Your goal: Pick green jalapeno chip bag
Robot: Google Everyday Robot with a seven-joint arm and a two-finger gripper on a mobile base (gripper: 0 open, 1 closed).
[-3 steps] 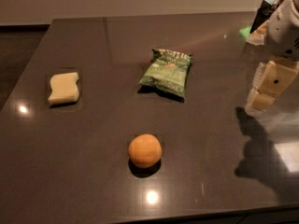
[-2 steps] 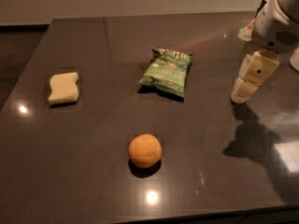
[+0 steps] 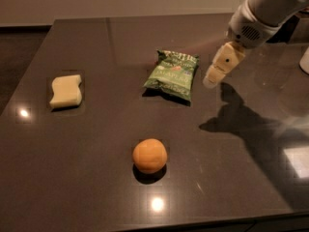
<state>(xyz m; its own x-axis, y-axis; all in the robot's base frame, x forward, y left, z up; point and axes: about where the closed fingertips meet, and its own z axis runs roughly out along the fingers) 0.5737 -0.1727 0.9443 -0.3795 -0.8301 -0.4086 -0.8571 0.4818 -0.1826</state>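
Observation:
The green jalapeno chip bag [image 3: 173, 75] lies flat near the middle of the dark table, its darker top band facing the far side. My gripper [image 3: 216, 74] hangs from the white arm at the upper right, just to the right of the bag and above the table surface, not touching the bag. Its cream-coloured fingers [image 3: 222, 64] point down and to the left.
An orange [image 3: 150, 155] sits in front of the bag, nearer the front edge. A pale yellow sponge [image 3: 65, 91] lies at the left. The dark table [image 3: 96, 178] shows the arm's shadow at the right. A white object [image 3: 305, 62] shows at the right edge.
My arm and gripper have moved left across the table, from the right edge to just beside the chip bag. The bag, orange and sponge have not moved.

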